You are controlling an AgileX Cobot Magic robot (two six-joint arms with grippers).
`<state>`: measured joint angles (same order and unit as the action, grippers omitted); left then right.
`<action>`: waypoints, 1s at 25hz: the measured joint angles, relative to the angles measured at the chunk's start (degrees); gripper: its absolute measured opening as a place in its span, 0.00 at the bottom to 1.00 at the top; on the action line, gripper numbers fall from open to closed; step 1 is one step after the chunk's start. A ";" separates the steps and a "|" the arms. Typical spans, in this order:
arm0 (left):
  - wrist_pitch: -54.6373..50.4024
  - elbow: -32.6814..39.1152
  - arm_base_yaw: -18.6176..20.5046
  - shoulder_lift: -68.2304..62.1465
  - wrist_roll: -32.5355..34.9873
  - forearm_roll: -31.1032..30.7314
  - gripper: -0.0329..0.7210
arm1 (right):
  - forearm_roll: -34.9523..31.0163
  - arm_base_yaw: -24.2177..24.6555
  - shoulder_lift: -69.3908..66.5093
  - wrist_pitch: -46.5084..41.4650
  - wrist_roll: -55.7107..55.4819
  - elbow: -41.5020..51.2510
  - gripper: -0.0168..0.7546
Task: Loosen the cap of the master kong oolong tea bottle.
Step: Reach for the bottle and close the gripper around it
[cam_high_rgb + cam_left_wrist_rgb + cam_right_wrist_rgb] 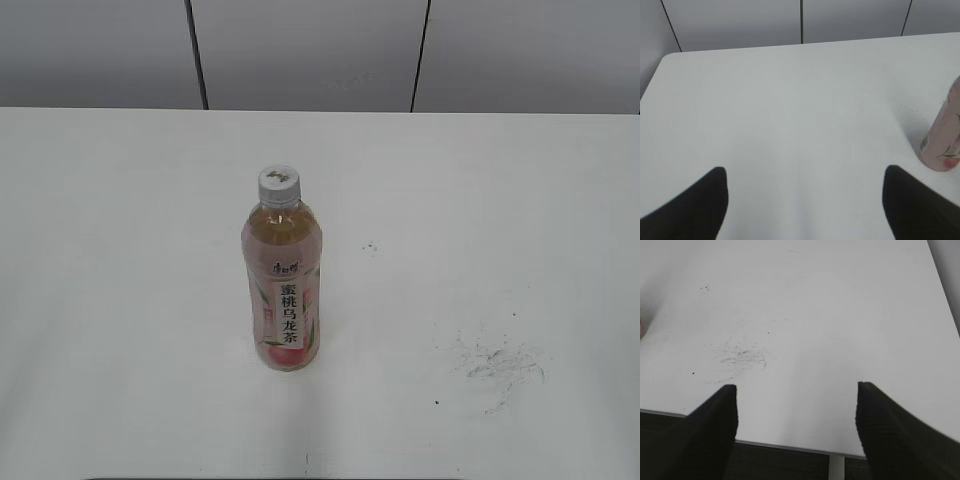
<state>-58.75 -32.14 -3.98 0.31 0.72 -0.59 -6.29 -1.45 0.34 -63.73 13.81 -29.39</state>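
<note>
bottle [284, 285] upright, cap [279, 185] seemingly on | left fingers [700, 205] released | right fingers [715, 430] released

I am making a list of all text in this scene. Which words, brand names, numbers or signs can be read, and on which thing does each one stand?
"蜜桃乌龙茶": black characters, running down the white strip of the label on the master kong oolong tea bottle.
Small dark brand mark above that strip: too blurred to read.
Dark mark on top of the cap: too small to read.
Small print low on the bottle in the left wrist view: unreadable.
No other text is visible.
</note>
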 joint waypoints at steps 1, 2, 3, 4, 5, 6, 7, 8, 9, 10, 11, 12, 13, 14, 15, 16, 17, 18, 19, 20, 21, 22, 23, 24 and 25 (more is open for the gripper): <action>0.00 0.00 0.00 0.00 0.00 0.00 0.79 | 0.00 0.00 0.00 0.00 0.00 0.00 0.74; 0.00 0.00 0.00 0.00 0.00 0.00 0.79 | 0.00 0.00 0.00 0.00 0.00 0.00 0.74; 0.00 0.00 0.00 0.00 0.00 0.00 0.79 | 0.00 0.00 0.00 0.00 0.00 0.00 0.74; 0.00 0.00 0.00 0.00 0.00 0.00 0.79 | 0.00 0.00 0.00 0.00 0.00 0.00 0.74; 0.00 0.00 0.00 0.00 0.00 0.00 0.79 | 0.00 0.00 0.00 0.00 0.00 0.00 0.74; 0.00 0.00 0.00 0.00 0.00 0.06 0.79 | 0.00 0.00 0.00 0.00 0.00 0.00 0.74; 0.00 0.00 0.00 0.00 0.00 0.12 0.79 | 0.00 0.00 0.00 0.00 0.00 0.00 0.74; 0.00 0.00 0.00 0.00 0.00 0.16 0.79 | 0.00 0.00 0.00 0.00 0.00 0.00 0.74; 0.00 0.00 0.00 0.00 0.00 0.17 0.79 | 0.00 0.00 0.00 0.00 0.00 0.00 0.74; 0.00 0.00 0.00 0.00 0.00 0.17 0.79 | 0.00 0.00 0.00 0.00 0.00 0.00 0.74; 0.00 0.00 0.00 0.00 0.00 0.17 0.78 | 0.00 0.00 0.00 0.00 0.00 0.00 0.74; 0.00 0.00 0.00 -0.16 0.00 0.17 0.77 | 0.00 0.00 0.00 0.00 0.00 0.00 0.74; 0.30 -0.17 0.00 -0.51 0.00 0.17 0.76 | 0.00 0.00 0.00 0.00 0.00 0.00 0.74; 1.36 -0.53 0.00 -0.89 0.00 0.22 0.76 | 0.00 0.00 0.00 0.00 0.00 0.00 0.74; 3.87 -0.88 0.00 -1.10 0.00 0.59 0.75 | 0.00 0.00 0.00 0.00 0.00 0.00 0.74; 7.54 -1.20 0.00 -1.11 0.00 0.59 0.75 | 0.00 0.00 0.00 0.00 0.00 0.00 0.74; 10.87 -1.33 0.00 -1.22 0.00 0.91 0.74 | 0.00 0.00 0.00 0.00 0.00 0.00 0.74; 14.67 -1.40 0.00 -1.61 0.00 1.32 0.73 | 0.00 0.00 0.00 0.00 0.00 0.00 0.74; 18.32 -1.40 0.00 -2.43 0.00 1.57 0.72 | 0.00 0.00 0.00 0.00 0.00 0.00 0.74; 21.91 -1.34 0.00 -3.45 0.00 1.63 0.71 | 0.00 0.00 0.00 0.00 0.00 0.00 0.74; 24.88 -1.07 0.00 -5.06 0.00 1.92 0.69 | 0.00 0.00 0.00 0.00 0.00 0.00 0.74; 28.10 -0.76 0.00 -7.03 0.00 2.58 0.68 | 0.00 0.00 0.00 0.00 0.00 0.00 0.74; 30.99 -0.40 0.00 -8.89 0.00 3.50 0.67 | 0.00 0.00 0.00 0.00 0.00 0.00 0.74; 33.48 0.03 0.00 -11.34 0.00 4.93 0.66 | 0.00 0.00 0.00 0.00 0.00 0.00 0.74; 36.41 0.41 0.00 -13.86 0.00 6.63 0.66 | 0.00 0.00 0.00 0.00 0.00 0.00 0.74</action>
<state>-22.34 -31.74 -3.98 -13.55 0.72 6.04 -6.29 -1.45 0.34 -63.73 13.81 -29.39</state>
